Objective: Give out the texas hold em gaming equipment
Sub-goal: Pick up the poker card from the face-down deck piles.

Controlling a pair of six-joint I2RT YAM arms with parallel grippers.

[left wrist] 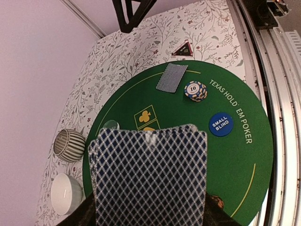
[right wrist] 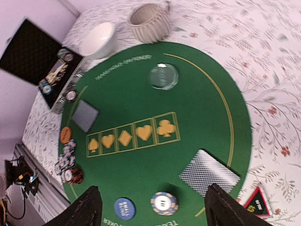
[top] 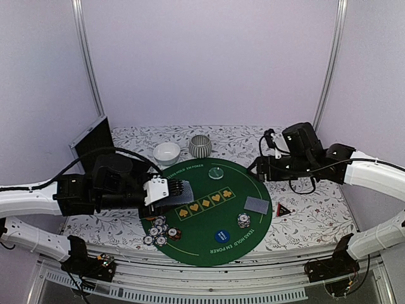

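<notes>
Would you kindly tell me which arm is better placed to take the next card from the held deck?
Probably right: the right tool is open and empty above the mat, while the left tool is occupied gripping the deck.

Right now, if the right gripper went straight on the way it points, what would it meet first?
Most likely the round green mat, near the printed card suits. The grey-blue-backed playing card lies just beside that line. Depth is unclear.
</notes>
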